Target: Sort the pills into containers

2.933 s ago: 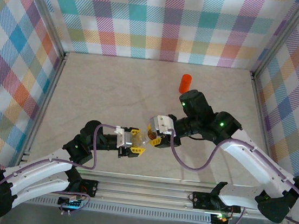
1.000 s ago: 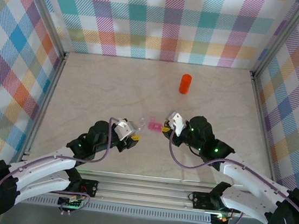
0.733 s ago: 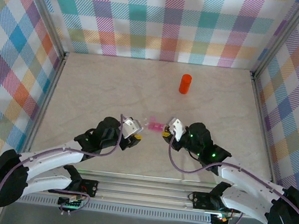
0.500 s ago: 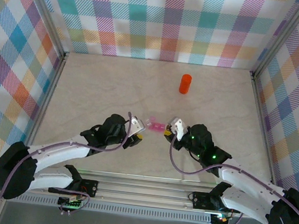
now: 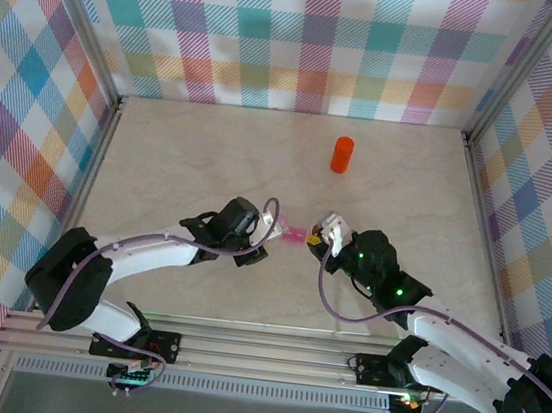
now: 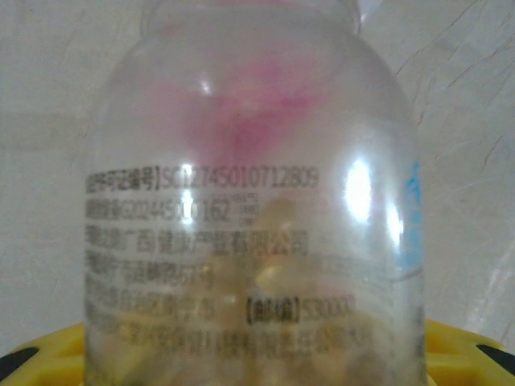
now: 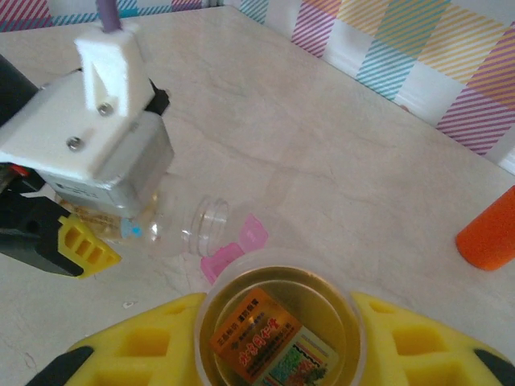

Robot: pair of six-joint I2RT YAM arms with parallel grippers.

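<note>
My left gripper is shut on a clear pill bottle holding yellowish pills. The bottle lies tipped, its open mouth just above and left of the pink pill box, which lies flat on the table. Through the bottle's glass the pink pill box shows as a blur. My right gripper sits just right of the box, shut on a round cap with an orange label inside it. The pink pill box lies right in front of that cap.
An orange bottle stands upright at the back of the marble table, also seen in the right wrist view as the orange bottle at the far right. Checked walls close in the left, back and right sides.
My left arm has reached forward and down, bringing the tipped bottle up to the pink box. The right gripper with the cap has moved down and to the right.
</note>
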